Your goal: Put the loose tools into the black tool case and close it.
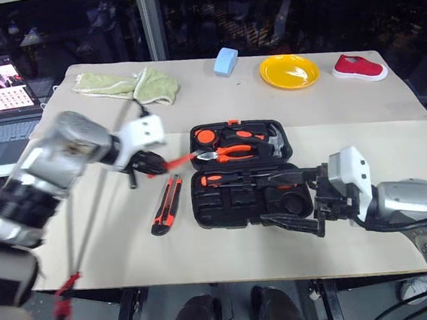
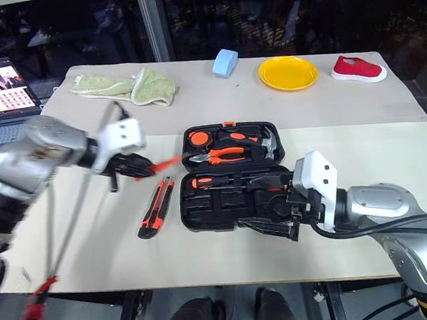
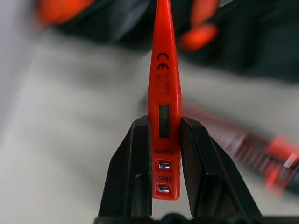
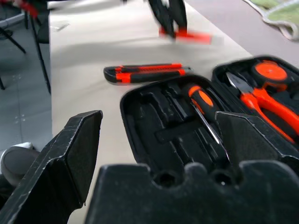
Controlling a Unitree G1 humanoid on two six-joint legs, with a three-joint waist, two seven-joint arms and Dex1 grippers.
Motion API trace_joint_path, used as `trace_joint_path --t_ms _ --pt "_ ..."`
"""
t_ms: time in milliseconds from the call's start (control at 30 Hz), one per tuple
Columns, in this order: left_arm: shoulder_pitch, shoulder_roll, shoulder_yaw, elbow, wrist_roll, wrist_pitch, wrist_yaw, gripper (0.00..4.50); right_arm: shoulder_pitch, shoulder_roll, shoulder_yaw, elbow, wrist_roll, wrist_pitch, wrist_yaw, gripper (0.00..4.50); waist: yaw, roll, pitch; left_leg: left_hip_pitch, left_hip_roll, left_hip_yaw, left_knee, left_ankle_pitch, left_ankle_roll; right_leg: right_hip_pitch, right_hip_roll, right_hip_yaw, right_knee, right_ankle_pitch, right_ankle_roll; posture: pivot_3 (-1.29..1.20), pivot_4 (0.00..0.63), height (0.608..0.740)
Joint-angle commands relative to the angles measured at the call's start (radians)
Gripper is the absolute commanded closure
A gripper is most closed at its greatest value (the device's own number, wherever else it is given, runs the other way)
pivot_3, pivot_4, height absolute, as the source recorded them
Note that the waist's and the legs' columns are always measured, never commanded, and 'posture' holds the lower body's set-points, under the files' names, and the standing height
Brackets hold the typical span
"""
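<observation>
Right gripper [image 1: 301,201]: spread wide, empty, at black tool case [image 1: 225,204].
Left gripper [image 3: 164,140]: pinching tester pen [image 3: 163,93]; you hold light, stiff plastic near its butt.

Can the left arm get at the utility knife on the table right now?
Probably not yet. The utility knife lies bare on the table just left of the black tool case, below the left gripper, with nothing over it, but that gripper is shut on the tester pen.

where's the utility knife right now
In the left eye view, the utility knife lies flat on the table, just left of the open black tool case and below the left hand holding the tester pen.
</observation>
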State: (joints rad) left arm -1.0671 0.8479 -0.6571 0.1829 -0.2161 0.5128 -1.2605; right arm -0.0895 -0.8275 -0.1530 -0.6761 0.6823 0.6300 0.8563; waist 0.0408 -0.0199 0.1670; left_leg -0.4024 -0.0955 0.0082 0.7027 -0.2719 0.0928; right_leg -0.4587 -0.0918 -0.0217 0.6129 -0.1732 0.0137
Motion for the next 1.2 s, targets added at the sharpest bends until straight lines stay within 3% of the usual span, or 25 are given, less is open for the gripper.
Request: trace_joint_path --t_ms 33,233,400,900,1200 --pt "-0.064 -0.085 -0.008 -0.001 0.058 -0.017 -0.091 4.08 0.041 -0.009 -0.062 -0.071 0.027 0.018 -0.041 0.00 -0.005 0.000 0.000 -0.002 0.000 0.000 0.001 0.001 0.001 -0.002 0.000 -0.001 0.000 0.000 0.000 0.00 0.150 0.732" --pt "-0.091 -0.213 -0.065 0.018 0.164 0.041 -0.143 4.08 0.138 -0.011 -0.119 -0.135 0.026 0.034 -0.092 0.00 -0.014 0.000 0.000 -0.002 0.001 -0.001 0.002 -0.001 0.004 0.000 0.000 0.000 0.000 0.000 0.000 0.00 0.150 0.732" --pt "-0.092 -0.257 -0.093 0.026 0.235 0.123 -0.163 4.08 0.203 -0.019 -0.144 -0.111 -0.043 0.006 -0.112 0.00 -0.014 0.000 0.000 -0.002 0.001 -0.001 0.005 -0.003 0.009 0.001 0.000 0.000 0.001 0.000 0.001 0.00 0.150 0.732" --pt "-0.078 -0.337 -0.083 0.077 0.328 0.206 -0.128 4.08 0.077 0.017 -0.041 0.011 -0.115 -0.051 -0.110 0.00 -0.008 0.000 0.000 -0.002 0.001 -0.001 0.012 -0.005 0.011 0.002 0.000 0.000 0.003 0.001 0.003 0.00 0.150 0.732" --pt "-0.064 -0.336 -0.084 0.066 0.350 0.211 -0.126 4.08 0.053 0.041 -0.018 0.018 -0.110 -0.054 -0.108 0.00 -0.003 0.000 0.000 -0.001 0.001 -0.001 0.012 -0.005 0.010 0.002 0.000 0.000 0.005 0.001 0.003 0.00 0.150 0.732"
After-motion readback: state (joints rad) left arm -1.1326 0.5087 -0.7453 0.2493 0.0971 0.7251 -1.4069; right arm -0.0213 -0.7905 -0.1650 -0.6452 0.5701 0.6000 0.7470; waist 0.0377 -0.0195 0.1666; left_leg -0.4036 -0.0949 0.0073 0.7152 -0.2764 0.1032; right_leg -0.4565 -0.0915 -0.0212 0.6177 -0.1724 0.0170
